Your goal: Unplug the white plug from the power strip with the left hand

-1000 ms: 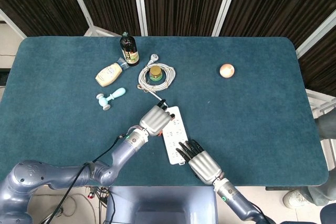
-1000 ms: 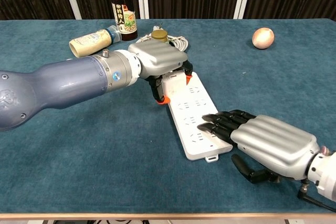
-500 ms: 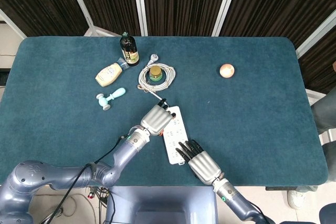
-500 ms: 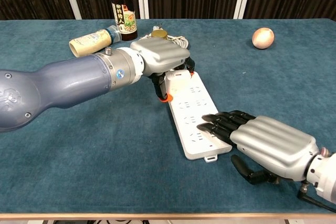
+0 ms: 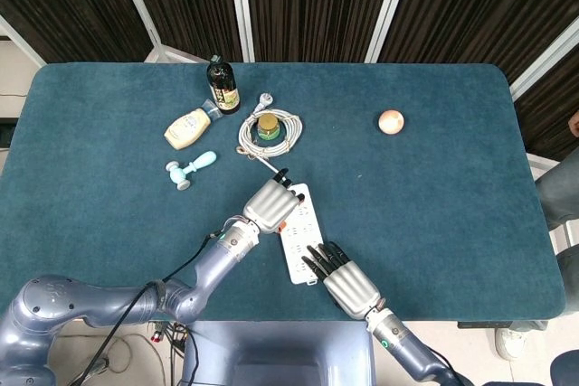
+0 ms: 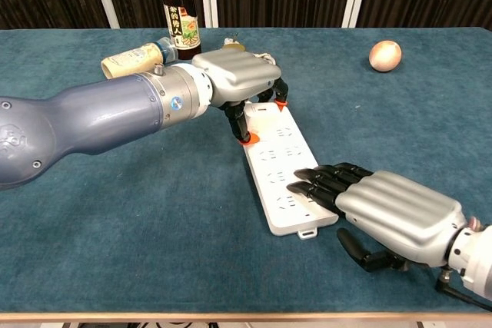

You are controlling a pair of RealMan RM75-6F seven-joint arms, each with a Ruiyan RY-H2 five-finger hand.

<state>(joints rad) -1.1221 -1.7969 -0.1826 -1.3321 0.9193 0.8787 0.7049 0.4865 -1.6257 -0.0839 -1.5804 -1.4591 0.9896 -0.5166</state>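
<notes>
power strip (image 6: 283, 172): flat on table, landmark
left hand (image 6: 237, 82): over strip's far end, fingers curled down; grip unclear
white plug: beside cable coil
right hand (image 6: 392, 207): fingertips pressing strip's near end, holding nothing

Even overhead light is falling across the teal counter (image 5: 434, 187), casting only soft, short shadows. Pale glare is streaking the left hand (image 6: 234, 74) and right hand (image 6: 396, 209) in the chest view. Both views are staying sharp, the dark curtains (image 5: 308, 2) reading dim.
</notes>
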